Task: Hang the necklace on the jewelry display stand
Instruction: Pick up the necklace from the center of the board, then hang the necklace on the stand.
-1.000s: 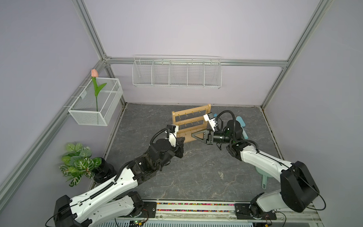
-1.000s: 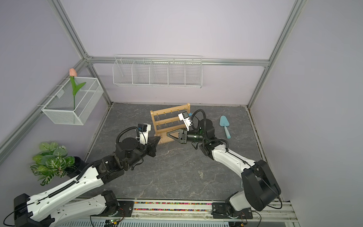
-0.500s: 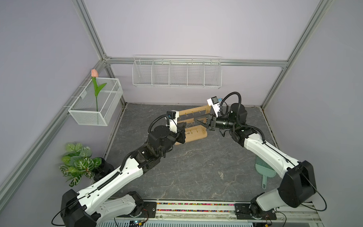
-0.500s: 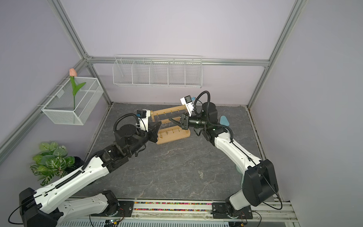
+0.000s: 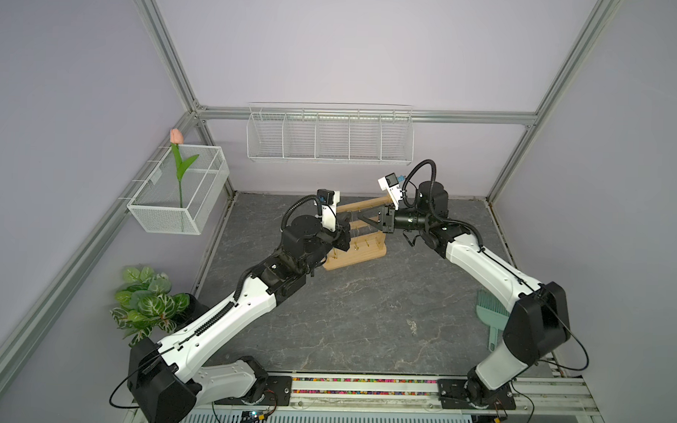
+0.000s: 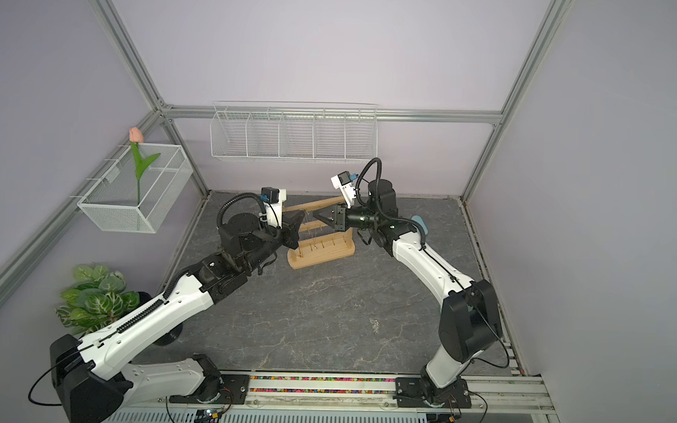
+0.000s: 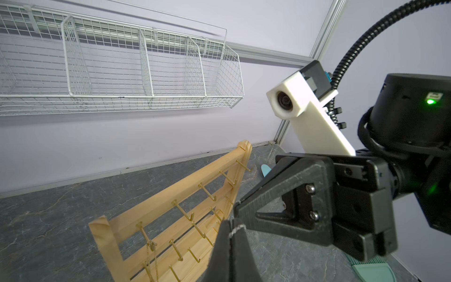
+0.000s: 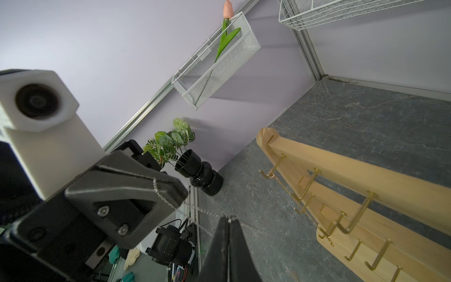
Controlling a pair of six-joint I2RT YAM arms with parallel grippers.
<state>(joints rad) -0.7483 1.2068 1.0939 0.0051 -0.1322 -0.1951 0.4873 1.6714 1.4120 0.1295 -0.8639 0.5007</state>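
Necklace [image 8: 200,209], a thin silver chain, spans the short gap between the left pincer [image 7: 230,225] and the right pincer [image 8: 229,221], both clamped shut on it and nearly tip to tip. On the bench [image 5: 364,318], the jewelry display stand [image 5: 360,252] sits just beyond and below them. Its bars [image 7: 175,189] run roughly along the chain's line, its hooks [image 7: 184,211] face the pincers, and both arms look about equally near.

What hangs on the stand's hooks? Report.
A gold chain hangs from one end hook of the jewelry display stand; other visible hooks bare. The left pincer covers part.
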